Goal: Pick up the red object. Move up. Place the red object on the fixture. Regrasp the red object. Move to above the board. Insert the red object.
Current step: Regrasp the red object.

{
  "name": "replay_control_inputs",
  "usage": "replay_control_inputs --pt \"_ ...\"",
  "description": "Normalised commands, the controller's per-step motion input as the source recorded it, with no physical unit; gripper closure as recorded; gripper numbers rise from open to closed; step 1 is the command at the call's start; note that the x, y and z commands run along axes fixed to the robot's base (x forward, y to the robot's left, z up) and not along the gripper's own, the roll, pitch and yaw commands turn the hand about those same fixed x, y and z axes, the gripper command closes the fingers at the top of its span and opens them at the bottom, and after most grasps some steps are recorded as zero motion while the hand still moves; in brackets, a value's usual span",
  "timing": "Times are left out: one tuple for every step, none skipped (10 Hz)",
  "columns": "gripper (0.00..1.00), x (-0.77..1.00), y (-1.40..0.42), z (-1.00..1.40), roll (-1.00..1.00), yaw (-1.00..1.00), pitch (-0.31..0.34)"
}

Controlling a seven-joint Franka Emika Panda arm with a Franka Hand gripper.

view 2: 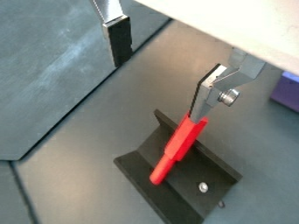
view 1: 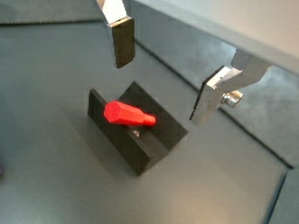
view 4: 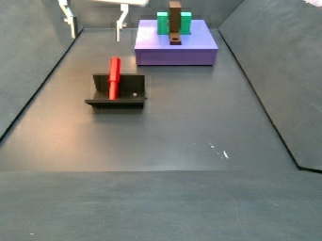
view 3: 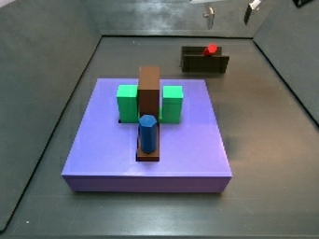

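I see the pincer hanging above the fixture, its two silver fingers spread wide apart with nothing between them. The red object rests on the fixture, free of the fingers.

In a wrist view the red object shows its whole length: a slim stick lying slantwise over the fixture, one end up against the back wall and close under a finger, the other end stopping short of the fixture's front edge. Whether that finger touches it I cannot tell. In a wrist view I look almost along its axis, so it reads as a short stub with a broader end toward the camera.

In a side view the red object lies with its long axis running near to far across the fixture, tilted, its far end above the back wall. The pincer sits high at the far left there, well above the fixture. In a side view only a small red tip shows over the top of the fixture, at the far right of the floor, and the pincer is just at the upper edge.

The board appears whole only in the side views, with green blocks, a brown bar and a blue cylinder on it, well apart from the fixture. A wrist view catches only its purple corner.
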Motion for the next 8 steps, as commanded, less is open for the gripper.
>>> replay_control_inputs --pt "0.00 -0.04 -0.19 -0.08 1.00 0.23 0.260" --pt "0.00 -0.11 -0.17 -0.21 1.00 0.30 0.169" --pt "0.00 -0.08 -0.12 -0.24 1.00 0.29 0.111" --pt "0.00 -0.07 -0.09 -0.21 1.00 0.25 0.146" --pt "0.00 0.00 -0.03 -0.32 0.85 0.12 0.160" --pt "0.00 -0.04 -0.02 -0.29 0.57 0.00 0.126" --pt "0.00 0.00 0.00 -0.18 0.18 0.00 0.040" --pt "0.00 0.00 0.00 0.00 -0.03 0.00 0.000"
